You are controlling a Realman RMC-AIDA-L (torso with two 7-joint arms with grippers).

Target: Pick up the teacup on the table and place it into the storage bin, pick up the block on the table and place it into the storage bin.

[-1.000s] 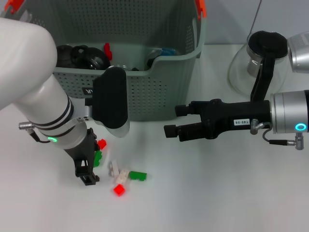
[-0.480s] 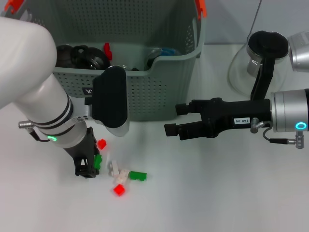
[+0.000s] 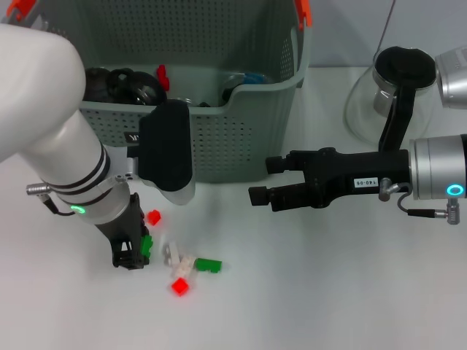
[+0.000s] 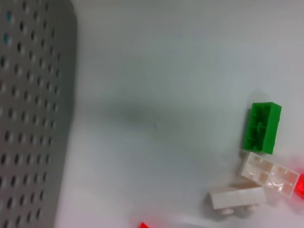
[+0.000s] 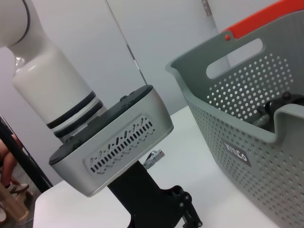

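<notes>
Down at the table's 6 o'clock edge the white tabletop (image 3: 328, 292) lies bare, with open room at 4 to 5 o'clock under the right arm. At 12 o'clock stands the large grey-green perforated plastic storage bin (image 3: 219, 138) with orange handle clips; inside it lie dark rounded items, a small red piece and something blue, too hidden to name. At 2 o'clock a glass carafe with a black handle (image 3: 387, 95) stands apart from the bin. At 7 o'clock a loose scatter of small blocks lies near the bin's front: a red cube (image 3: 153, 216), two white bricks (image 3: 179, 259) touching, a green two-stud brick (image 3: 208, 265) just beside them and a red block (image 3: 179, 286). The left gripper (image 3: 131, 257) points down at the scatter's 9 o'clock side, its fingers clamped on a green block (image 3: 147, 243). The right gripper (image 3: 266, 182) hovers level at 3 o'clock, fingers spread and holding nothing.
</notes>
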